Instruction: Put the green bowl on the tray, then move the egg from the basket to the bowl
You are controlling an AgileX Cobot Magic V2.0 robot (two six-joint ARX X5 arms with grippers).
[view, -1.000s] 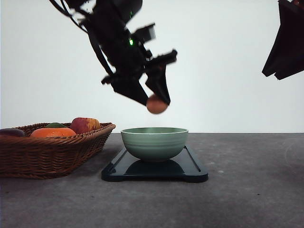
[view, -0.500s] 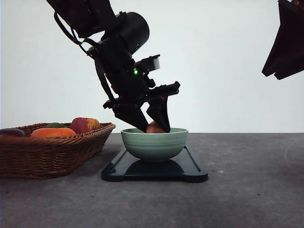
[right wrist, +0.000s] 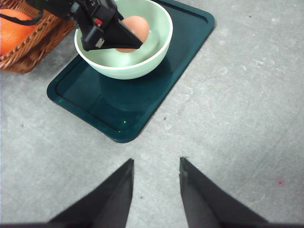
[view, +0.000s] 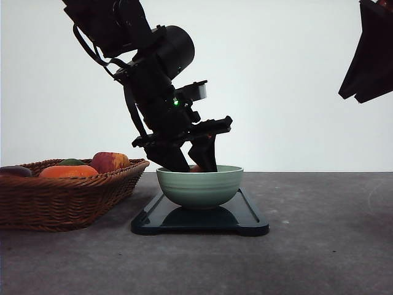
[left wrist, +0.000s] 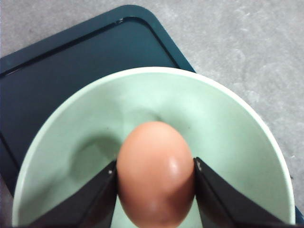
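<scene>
The grey speckled tabletop (right wrist: 247, 85) carries everything here, and the work stands at its last step: the first half looks done, and the egg is being set down.

The wide, shallow brown wicker basket (view: 61, 196) sits at the left of the front view, just beside the tray, with a bright orange fruit (view: 69, 171) and a red-yellow apple (view: 110, 161) in it. It lies clear of the bowl and should not hinder the left arm as it lifts away.

The flat dark blue-black rectangular tray (view: 249, 216) with rounded corners lies at the middle of the tabletop. On it rests the pale mint-green round ceramic bowl (view: 199, 186), near the tray's centre.

The left pincer (view: 191, 165) dips inside the bowl's rim, its fingers closed on the small smooth brownish-orange egg (left wrist: 156, 174), one against each side. Whether the egg already touches the bowl's floor cannot be told; in the left wrist view it appears low over the bottom.

The next move, as I judge it, calls for a gentle parting of the fingers, then a straight lift so they do not catch the rim or tip the bowl. An egg let go too high might crack or roll.

The right pincer (right wrist: 156, 171) hangs high over bare tabletop, well apart from the tray, its fingers spread with nothing between them.
</scene>
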